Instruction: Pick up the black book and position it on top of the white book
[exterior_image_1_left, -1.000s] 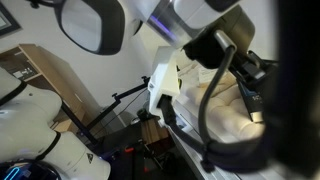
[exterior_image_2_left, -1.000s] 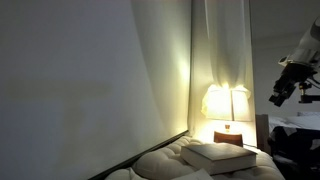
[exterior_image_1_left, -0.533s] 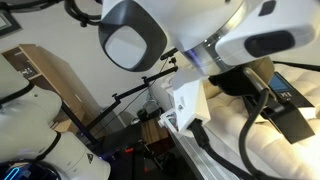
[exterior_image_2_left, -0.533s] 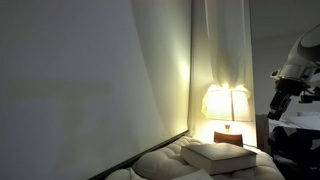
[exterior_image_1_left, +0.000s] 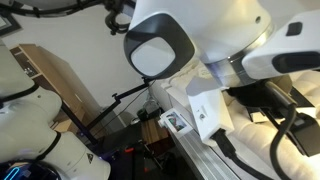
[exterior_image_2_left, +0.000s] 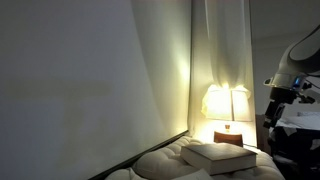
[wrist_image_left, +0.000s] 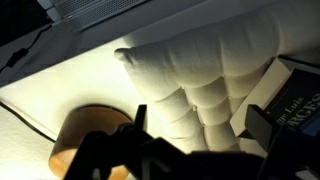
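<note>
In the wrist view the black book (wrist_image_left: 296, 106) lies at the right edge. It has a dark cover with white lettering and pale page edges facing the quilted cream bedding (wrist_image_left: 205, 70). My gripper (wrist_image_left: 198, 126) hangs open over the bedding with nothing between its dark fingers (wrist_image_left: 262, 126); the book is just beyond the right finger. In an exterior view the gripper (exterior_image_2_left: 277, 100) hovers at the right, above and to the right of a thick book (exterior_image_2_left: 226, 155) on the quilt. That book's cover looks pale in the lamp glare. The white book is partly in view, its corner at the bottom edge in front of the thick book.
A lit table lamp (exterior_image_2_left: 226, 103) glows behind the book, beside a pale curtain (exterior_image_2_left: 220, 45). A round wooden object (wrist_image_left: 85, 140) sits at the lower left of the wrist view. The white robot arm (exterior_image_1_left: 210, 50) fills an exterior view, with a wooden cabinet (exterior_image_1_left: 50, 75) behind it.
The arm has swung across the near exterior camera. The gripper has moved slightly left and lower toward the bed. Its jaws have stayed open.
</note>
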